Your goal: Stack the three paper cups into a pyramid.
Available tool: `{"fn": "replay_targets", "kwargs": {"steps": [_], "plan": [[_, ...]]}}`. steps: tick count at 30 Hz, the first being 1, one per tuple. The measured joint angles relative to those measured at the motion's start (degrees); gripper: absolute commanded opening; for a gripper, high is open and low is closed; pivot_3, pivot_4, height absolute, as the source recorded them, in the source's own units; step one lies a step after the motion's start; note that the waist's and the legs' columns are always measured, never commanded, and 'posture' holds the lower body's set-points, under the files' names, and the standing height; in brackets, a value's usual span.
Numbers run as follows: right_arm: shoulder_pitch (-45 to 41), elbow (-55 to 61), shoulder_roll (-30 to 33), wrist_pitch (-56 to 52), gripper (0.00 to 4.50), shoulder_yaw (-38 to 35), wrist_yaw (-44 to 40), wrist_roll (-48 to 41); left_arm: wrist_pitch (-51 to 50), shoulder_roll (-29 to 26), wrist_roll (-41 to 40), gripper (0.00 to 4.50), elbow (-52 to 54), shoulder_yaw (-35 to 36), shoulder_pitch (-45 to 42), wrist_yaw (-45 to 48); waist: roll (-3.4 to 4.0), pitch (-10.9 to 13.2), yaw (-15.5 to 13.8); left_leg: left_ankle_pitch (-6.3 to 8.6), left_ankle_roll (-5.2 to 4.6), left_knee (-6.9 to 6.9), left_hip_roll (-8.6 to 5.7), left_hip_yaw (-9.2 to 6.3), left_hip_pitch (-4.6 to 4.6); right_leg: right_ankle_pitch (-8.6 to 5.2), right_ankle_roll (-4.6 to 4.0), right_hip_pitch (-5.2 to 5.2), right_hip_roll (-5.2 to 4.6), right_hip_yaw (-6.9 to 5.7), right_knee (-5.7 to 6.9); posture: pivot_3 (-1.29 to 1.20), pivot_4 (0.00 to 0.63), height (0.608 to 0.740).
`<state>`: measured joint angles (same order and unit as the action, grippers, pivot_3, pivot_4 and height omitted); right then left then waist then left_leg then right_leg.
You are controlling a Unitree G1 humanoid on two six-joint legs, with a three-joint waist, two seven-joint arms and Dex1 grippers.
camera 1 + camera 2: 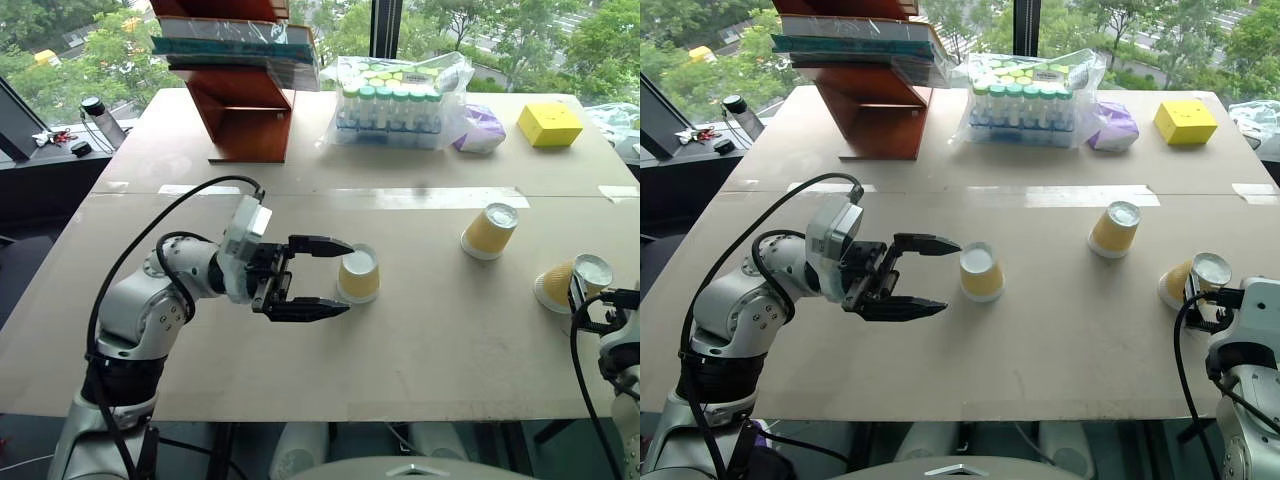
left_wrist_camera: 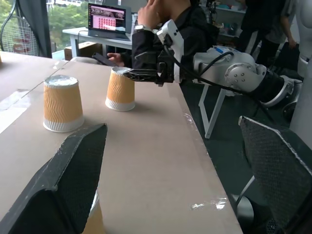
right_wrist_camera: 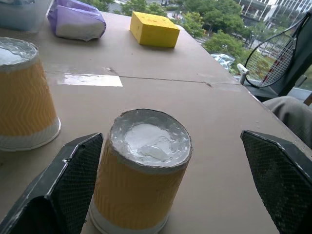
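Observation:
Three yellow-orange paper cups stand upside down and apart on the table, none stacked. The left cup sits at the fingertips of my open left gripper, which points sideways at it; in the left wrist view this cup peeks out low beside one finger, not gripped. The middle cup stands alone. The right cup sits between the wide-open fingers of my right gripper, nearer one finger and untouched by either.
At the back of the table are a wooden rack with bagged items, a clear bag of green-capped tubes, a purple pouch and a yellow box. A seated person with a laptop is beyond the table's right end.

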<state>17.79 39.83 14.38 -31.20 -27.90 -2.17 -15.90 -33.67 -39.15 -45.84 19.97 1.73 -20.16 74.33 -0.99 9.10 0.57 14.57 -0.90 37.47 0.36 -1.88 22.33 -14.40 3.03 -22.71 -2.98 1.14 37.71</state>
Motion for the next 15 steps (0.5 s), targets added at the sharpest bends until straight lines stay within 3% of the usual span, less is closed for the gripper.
{"fn": "replay_targets", "kwargs": {"steps": [4,15], "plan": [[-4.92,-2.72,0.07,-3.74,4.50,-2.36,0.24,-3.40,-2.27,-0.03,-1.80,4.46,2.49,0.02,-0.72,-2.41,0.01,0.01,0.20,0.00,0.00,0.00,-0.01,0.05,-0.03,0.00,0.01,0.00,0.01,0.07,0.00,0.00,0.150,0.740],[-8.56,-4.92,0.69,-6.51,4.50,-2.54,-0.05,-7.41,-3.58,-0.30,-3.33,4.46,5.52,0.81,-0.31,-7.72,0.03,0.02,0.28,0.00,0.00,-0.01,-0.01,0.08,-0.02,0.02,0.04,-0.01,0.02,0.12,-0.03,0.00,0.150,0.740]]}}
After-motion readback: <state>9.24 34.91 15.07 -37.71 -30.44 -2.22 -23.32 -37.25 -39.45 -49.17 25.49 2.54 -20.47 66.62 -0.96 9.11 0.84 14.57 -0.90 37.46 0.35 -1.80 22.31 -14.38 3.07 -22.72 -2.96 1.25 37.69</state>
